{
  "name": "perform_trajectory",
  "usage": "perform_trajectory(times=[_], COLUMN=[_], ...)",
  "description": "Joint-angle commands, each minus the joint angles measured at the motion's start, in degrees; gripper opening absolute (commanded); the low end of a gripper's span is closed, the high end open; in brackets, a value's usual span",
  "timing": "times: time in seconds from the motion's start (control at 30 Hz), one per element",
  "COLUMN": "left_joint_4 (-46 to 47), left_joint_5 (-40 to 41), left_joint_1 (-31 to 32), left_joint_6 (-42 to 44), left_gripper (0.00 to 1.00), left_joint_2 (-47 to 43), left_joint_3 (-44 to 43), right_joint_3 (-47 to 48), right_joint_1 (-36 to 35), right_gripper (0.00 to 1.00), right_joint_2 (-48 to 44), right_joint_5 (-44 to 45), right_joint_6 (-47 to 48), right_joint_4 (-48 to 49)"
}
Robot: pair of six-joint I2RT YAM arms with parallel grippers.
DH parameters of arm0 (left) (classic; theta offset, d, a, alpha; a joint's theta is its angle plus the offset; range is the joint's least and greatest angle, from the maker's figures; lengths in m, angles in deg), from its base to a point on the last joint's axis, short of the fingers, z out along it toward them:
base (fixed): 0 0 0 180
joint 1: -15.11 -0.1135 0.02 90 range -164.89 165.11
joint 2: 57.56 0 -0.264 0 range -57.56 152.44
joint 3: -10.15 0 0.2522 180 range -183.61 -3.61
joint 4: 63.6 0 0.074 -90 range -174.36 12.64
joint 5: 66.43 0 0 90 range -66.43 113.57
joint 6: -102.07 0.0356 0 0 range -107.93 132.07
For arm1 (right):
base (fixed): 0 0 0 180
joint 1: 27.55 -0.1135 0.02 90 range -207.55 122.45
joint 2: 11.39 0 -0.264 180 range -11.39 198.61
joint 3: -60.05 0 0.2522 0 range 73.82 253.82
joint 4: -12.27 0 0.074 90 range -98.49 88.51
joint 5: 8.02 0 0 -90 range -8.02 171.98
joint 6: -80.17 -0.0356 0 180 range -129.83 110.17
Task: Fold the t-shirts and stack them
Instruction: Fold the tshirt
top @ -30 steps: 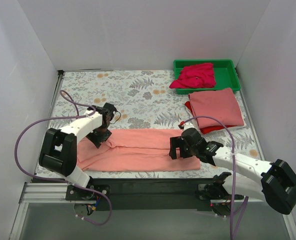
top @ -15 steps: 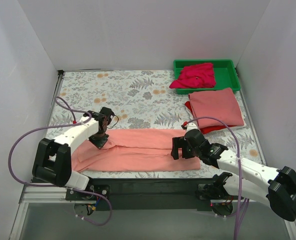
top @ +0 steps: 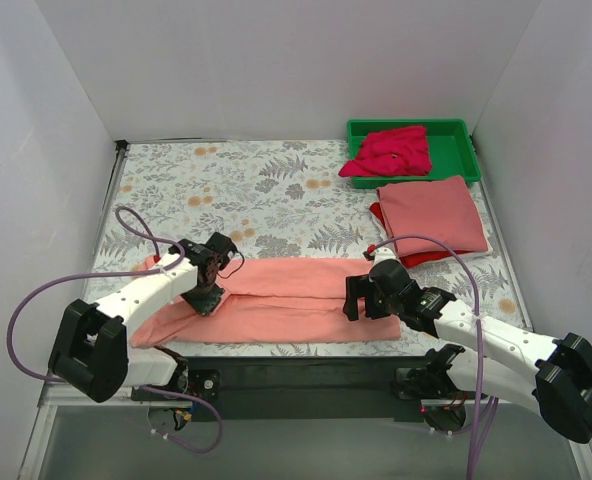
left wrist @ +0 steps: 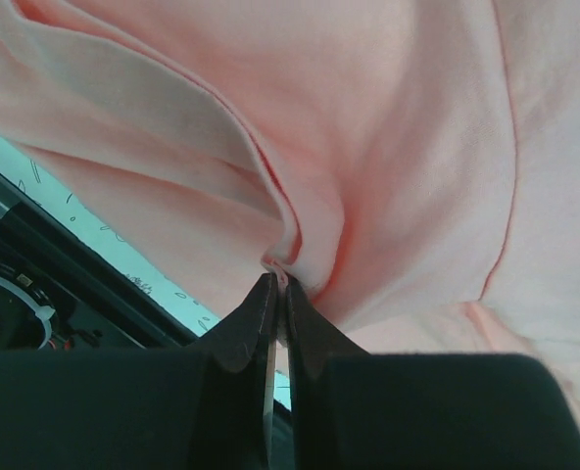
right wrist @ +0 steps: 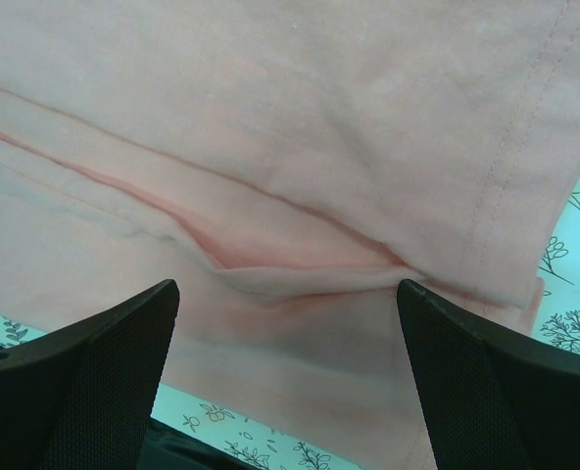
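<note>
Left tool (top: pixel 207 297) neared, pinching shirt (top: pixel 286 292) — leafy tabletop (top: pixel 276 190), white walls (top: pixel 276 60).

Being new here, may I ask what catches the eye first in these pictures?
A long salmon-pink t-shirt lies stretched across the front, the left gripper pinched shut on a fold of it, the right gripper open over its other end. Far right, a magenta t-shirt sits crumpled in a green tray.

Red t-shirt (top: pixel 419 260) mostly hidden under rose t-shirt (top: pixel 431 213).
</note>
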Motion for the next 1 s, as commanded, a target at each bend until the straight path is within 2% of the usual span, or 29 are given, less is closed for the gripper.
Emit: perform_trajectory(times=[0.0, 0.1, 0.17, 0.2, 0.37, 0.53, 0.63, 0.67, 0.83, 0.93, 0.97], left_joint_4=[-2.3, -2.2, -3.6, -4.1, -4.6, -5.8, -5.5, -4.5, 1.8, 6.3, 8.2], left_joint_5=[-1.6, -2.7, -2.8, -2.8, -4.2, -3.2, -0.6, 0.0, 1.2, 0.8, -1.9], left_joint_1=[2.2, 4.3, 5.7, 6.2, 8.6, 9.2, 9.2, 9.2, 7.5, 3.0, -0.6], left_joint_6=[-14.3, -16.1, -17.4, -18.2, -18.1, -16.8, -16.3, -14.9, -12.0, -8.2, -6.5], left_gripper=[0.00, 0.01, 0.08, 0.20, 0.59, 0.62, 0.76, 0.88, 0.92, 0.93, 0.93], left_joint_2=[-2.2, -2.9, -4.0, -4.4, -7.7, -8.8, -8.5, -8.3, -4.9, -2.9, -2.7], left_joint_3=[2.0, 3.4, 3.4, 3.3, 2.8, 0.3, -1.6, -1.9, -2.3, -0.9, 0.8], right_joint_3=[-0.6, -1.0, -1.0, -1.1, -1.0, -0.7, -0.3, 0.4, 5.4, 8.4, 9.2], right_joint_1=[0.0, 0.1, 0.0, 0.0, 0.1, 0.0, 0.1, 0.1, 0.1, 0.9, 1.2], right_gripper=[0.98, 0.98, 0.98, 0.98, 0.98, 0.98, 0.98, 0.98, 0.98, 0.98, 0.98], right_joint_2=[-0.5, -0.5, -0.5, -0.5, -0.5, -0.9, -1.2, -1.2, -0.6, 2.0, 4.2], right_joint_5=[-0.4, -0.7, -0.9, -0.9, -1.1, -0.9, -0.7, -0.7, 1.3, 2.8, 2.7], right_joint_6=[0.2, 0.1, 0.1, 0.1, 0.3, 0.7, 1.0, 1.3, 4.9, 5.6, 5.8], right_joint_4=[0.5, 0.5, 0.3, 0.3, 0.3, 0.3, 0.3, 0.4, -0.6, -0.7, -0.7])
